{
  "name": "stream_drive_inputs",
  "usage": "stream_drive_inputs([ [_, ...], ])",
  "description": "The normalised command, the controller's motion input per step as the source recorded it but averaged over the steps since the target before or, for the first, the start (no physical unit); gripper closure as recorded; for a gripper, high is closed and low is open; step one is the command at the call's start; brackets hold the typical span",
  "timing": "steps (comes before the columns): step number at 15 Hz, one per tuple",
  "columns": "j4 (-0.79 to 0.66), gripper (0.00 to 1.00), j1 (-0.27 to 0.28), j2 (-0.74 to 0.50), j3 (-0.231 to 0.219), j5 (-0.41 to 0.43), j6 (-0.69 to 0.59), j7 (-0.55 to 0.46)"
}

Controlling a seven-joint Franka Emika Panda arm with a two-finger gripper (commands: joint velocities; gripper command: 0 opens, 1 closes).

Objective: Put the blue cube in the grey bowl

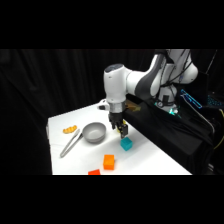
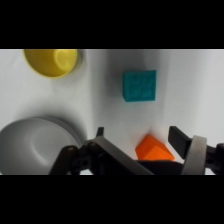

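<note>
Teal-blue cube [image 1: 126,144] untouched under wide-spread gripper [image 1: 121,133], near grey bowl [image 1: 94,133]; risked grabbing orange cube [image 2: 154,149] instead.

The blue cube [image 1: 126,144] was a small teal block that sat flat on the white table, unheld, one face up and nothing on top of it. In the wrist view the cube [image 2: 139,86] showed a slightly mottled upper face with sharp edges, bare table all around it. The grey bowl [image 1: 93,133] was round, shallow and metallic-looking, several times wider than the cube, and stood upright on the table with its opening up and its hollow bare. In the side view the cube lay near the bowl, apart from it, toward the picture's right and a little lower. The wrist view caught only part of the bowl [image 2: 35,145].
</note>
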Motion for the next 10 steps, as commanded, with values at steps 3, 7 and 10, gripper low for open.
stream_drive_inputs([
  [3,-0.22,0.0,0.075,-0.04,0.012,-0.091,0.32,0.19],
  [7,-0.26,0.0,0.077,-0.1,-0.022,-0.147,0.3,0.23],
  [10,-0.23,0.0,0.057,-0.09,-0.021,-0.104,0.28,0.17],
])
